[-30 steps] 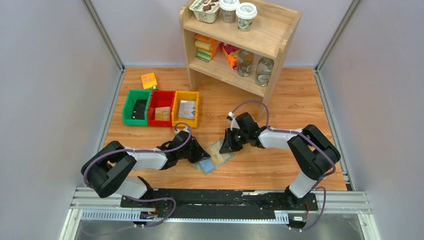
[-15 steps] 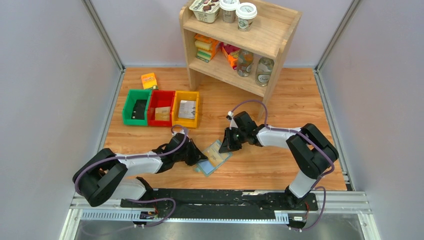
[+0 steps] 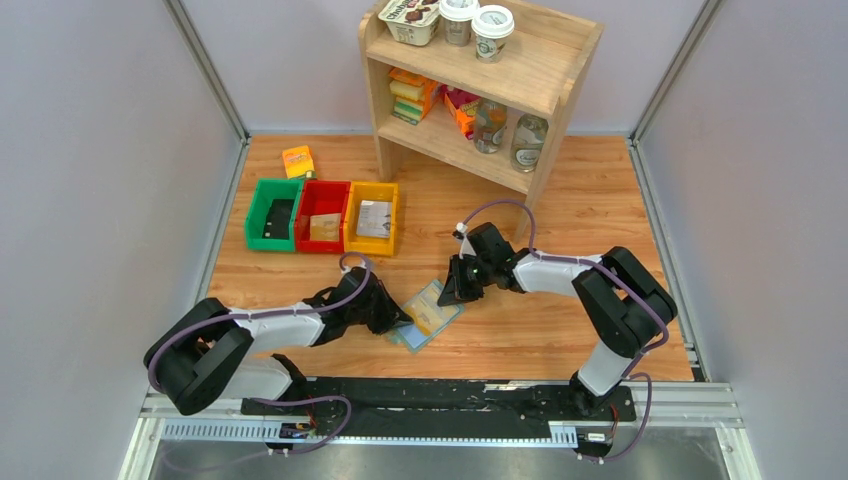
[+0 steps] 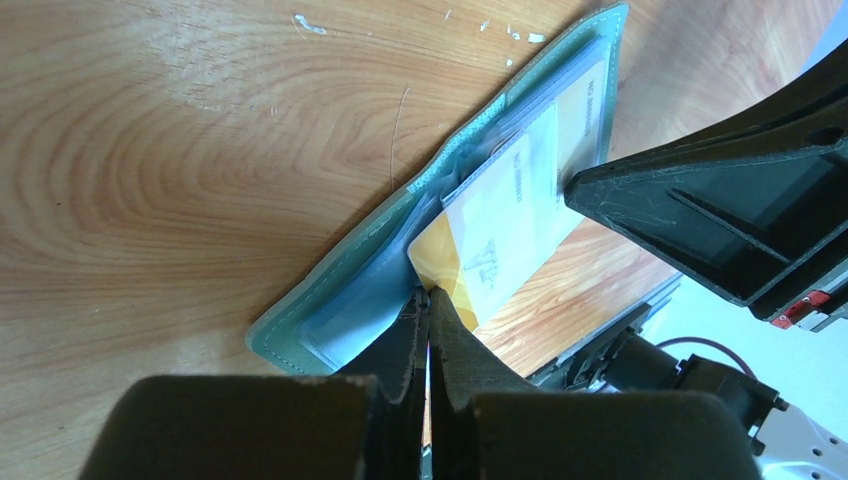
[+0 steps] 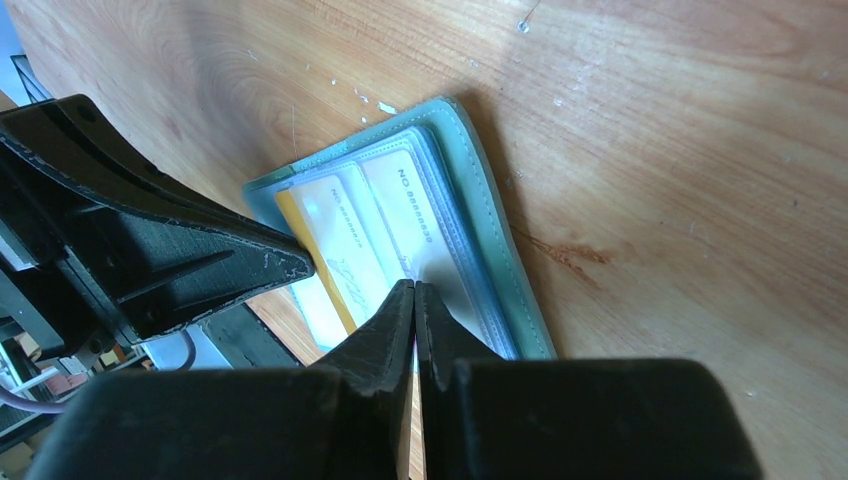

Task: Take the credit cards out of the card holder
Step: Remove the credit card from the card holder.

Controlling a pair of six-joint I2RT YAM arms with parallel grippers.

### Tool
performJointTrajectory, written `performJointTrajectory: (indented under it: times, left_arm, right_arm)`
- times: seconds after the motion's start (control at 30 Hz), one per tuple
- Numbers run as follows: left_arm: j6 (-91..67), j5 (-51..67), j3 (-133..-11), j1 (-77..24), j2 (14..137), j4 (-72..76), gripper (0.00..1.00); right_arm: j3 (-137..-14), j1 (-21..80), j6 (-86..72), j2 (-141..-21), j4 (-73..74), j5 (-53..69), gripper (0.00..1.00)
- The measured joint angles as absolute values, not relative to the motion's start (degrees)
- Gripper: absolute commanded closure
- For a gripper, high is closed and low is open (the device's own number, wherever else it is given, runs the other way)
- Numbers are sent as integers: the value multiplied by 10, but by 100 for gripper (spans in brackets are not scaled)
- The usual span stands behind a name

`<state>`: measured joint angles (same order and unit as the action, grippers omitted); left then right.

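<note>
The sage-green card holder [image 3: 428, 314] lies open on the wooden table between my two arms. A yellow card [image 4: 446, 262] and a white printed card [image 4: 512, 198] stick out of its blue-grey pocket [image 4: 350, 300]. My left gripper [image 4: 428, 296] is shut, its tips pinched on the corner of the yellow card at the holder's left side [image 3: 398, 312]. My right gripper [image 5: 413, 287] is shut on the holder's opposite edge [image 3: 456, 292], over the white card [image 5: 415, 205]. The tip of each gripper shows in the other's wrist view.
Green [image 3: 272, 225], red [image 3: 322, 228] and yellow [image 3: 373, 228] bins stand in a row at the left, each with something flat inside. An orange packet [image 3: 298, 161] lies behind them. A wooden shelf [image 3: 470, 95] with cups, jars and packets stands at the back.
My left arm has drawn back to the left and the card holder has shifted slightly with it. The right gripper's jaws have closed on the holder's edge.
</note>
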<state>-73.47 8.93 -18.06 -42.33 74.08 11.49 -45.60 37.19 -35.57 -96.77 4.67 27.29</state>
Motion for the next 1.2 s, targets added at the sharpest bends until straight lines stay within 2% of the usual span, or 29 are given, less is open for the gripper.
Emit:
performJointTrajectory:
  times: [0.47, 0.73, 1.1, 1.17, 1.2]
  left_arm:
    - [-705, 94, -231, -414, 753, 22, 100]
    - [-671, 128, -264, -393, 791, 17, 100]
    - [-675, 103, -236, -392, 737, -7, 100]
    - [-677, 100, -236, -392, 737, -7, 97]
    - [-678, 100, -236, -392, 737, -7, 89]
  right_arm:
    - [-441, 368, -340, -929, 36, 273, 80]
    - [-453, 385, -335, -924, -2, 296, 80]
    - [-456, 388, -352, -995, -28, 307, 81]
    - [-456, 388, -356, -996, -28, 307, 81]
    - [-456, 388, -359, -998, -29, 308, 82]
